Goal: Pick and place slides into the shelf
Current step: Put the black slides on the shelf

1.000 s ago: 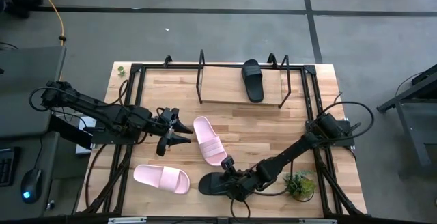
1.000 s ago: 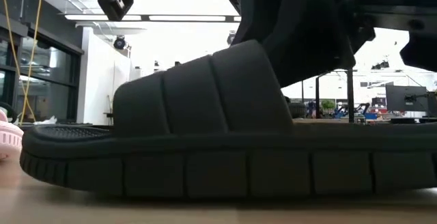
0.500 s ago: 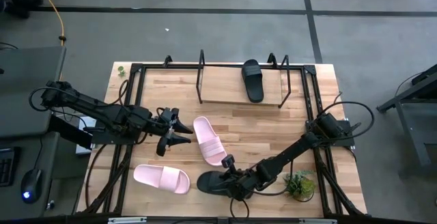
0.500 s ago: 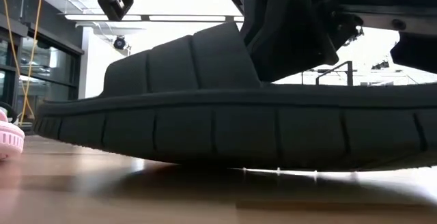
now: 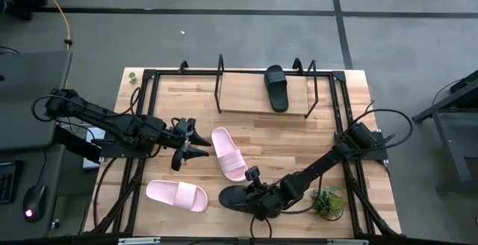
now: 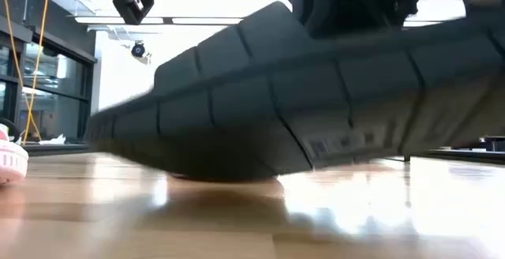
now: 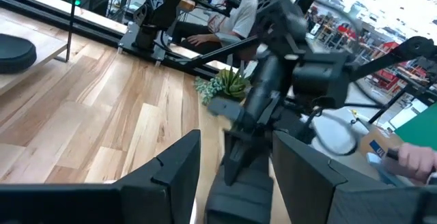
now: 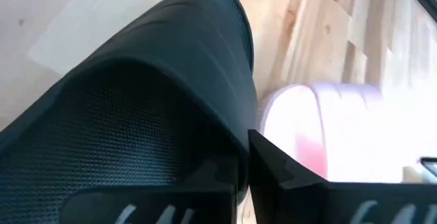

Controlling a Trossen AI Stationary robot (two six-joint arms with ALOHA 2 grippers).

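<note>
1. Over the last second the right tool has closed on the black slide at the surface's six o'clock edge. A second ago the sole lay flat on the wood; half a second ago one end was rising; now the low view shows it tipped well up, only one spot near the wood.
2. The high view shows the slide nudged slightly toward twelve o'clock.
3. Judging from this, the grasp has taken and the lift is starting; carrying it to the shelf at twelve o'clock comes next.
4. The right tool is pinching the slide's strap, its fingers pressed together over the strap's edge; the slide hangs below and ahead of the tool.
5. One black slide already sits on the shelf; two pink slides lie on the surface.
6. The left tool waits at nine o'clock, spread, just beside a pink slide.
</note>
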